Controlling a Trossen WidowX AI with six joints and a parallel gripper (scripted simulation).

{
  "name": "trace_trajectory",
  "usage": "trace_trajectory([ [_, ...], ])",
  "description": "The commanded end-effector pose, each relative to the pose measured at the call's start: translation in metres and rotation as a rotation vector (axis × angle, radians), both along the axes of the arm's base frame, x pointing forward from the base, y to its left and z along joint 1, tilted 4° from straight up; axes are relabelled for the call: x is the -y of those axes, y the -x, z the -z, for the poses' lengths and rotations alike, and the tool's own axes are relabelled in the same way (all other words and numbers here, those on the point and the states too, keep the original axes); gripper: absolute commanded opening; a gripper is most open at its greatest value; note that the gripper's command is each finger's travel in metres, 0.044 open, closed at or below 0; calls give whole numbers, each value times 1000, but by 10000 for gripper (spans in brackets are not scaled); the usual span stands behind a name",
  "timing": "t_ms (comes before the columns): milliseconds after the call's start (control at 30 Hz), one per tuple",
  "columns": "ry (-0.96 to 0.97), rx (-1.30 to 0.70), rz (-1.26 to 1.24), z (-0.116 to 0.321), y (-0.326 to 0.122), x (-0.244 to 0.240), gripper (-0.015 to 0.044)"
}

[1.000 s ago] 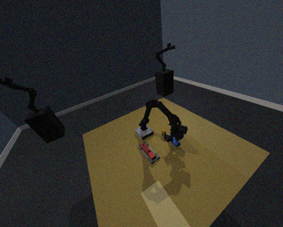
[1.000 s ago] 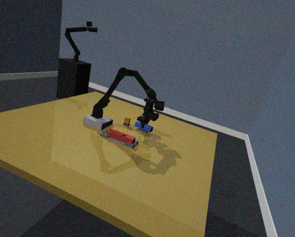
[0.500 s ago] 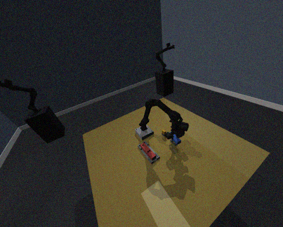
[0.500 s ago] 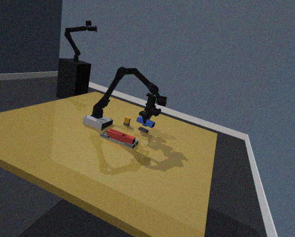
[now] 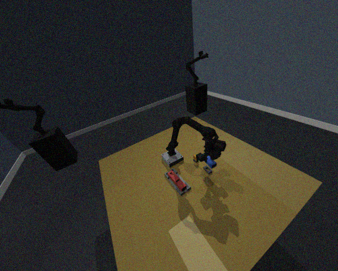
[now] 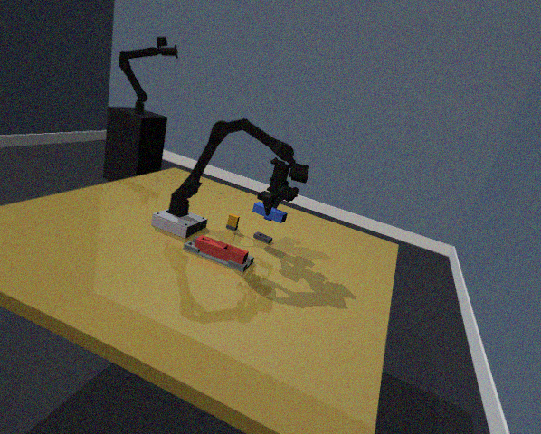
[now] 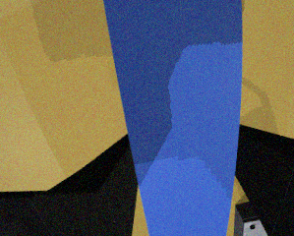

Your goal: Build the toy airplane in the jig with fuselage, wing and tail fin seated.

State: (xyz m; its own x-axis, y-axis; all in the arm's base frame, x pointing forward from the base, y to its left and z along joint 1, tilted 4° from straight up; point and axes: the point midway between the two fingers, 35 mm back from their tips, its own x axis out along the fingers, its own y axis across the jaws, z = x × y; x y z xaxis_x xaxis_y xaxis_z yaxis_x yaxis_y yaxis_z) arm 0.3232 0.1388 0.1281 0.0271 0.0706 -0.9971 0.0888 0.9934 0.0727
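Note:
The red fuselage [image 5: 179, 183] [image 6: 219, 249] lies lengthwise in the grey cradle [image 5: 187, 188] [image 6: 245, 268] and looks level. My gripper [image 5: 206, 159] [image 6: 269, 211] [image 7: 177, 134] is shut on the blue wing [image 5: 211, 162] [image 6: 278, 215] [image 7: 201, 113], across its middle. The wing is held in the air, above and beyond the cradle, with a small tab showing under it in the exterior view. The orange tail fin [image 5: 195, 157] [image 6: 233, 220] stands upright in a small dark holder between the arm's base and the wing. The fuselage sockets are too small to make out clearly.
A small dark grey holder [image 5: 206, 168] [image 6: 267, 240] sits on the table below the wing. The arm's light grey base [image 5: 170, 160] [image 6: 172, 225] [image 7: 255, 230] stands near the cradle's tail-side end. Two other arms stand on black pedestals [image 5: 196, 99] [image 5: 56, 150] beyond the table.

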Motion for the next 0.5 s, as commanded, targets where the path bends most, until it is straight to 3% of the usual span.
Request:
trace_trajectory([
  [0,-9,10,-8,-17,2,1,0],
  [467,-8,5,52,-33,2,15,0],
])
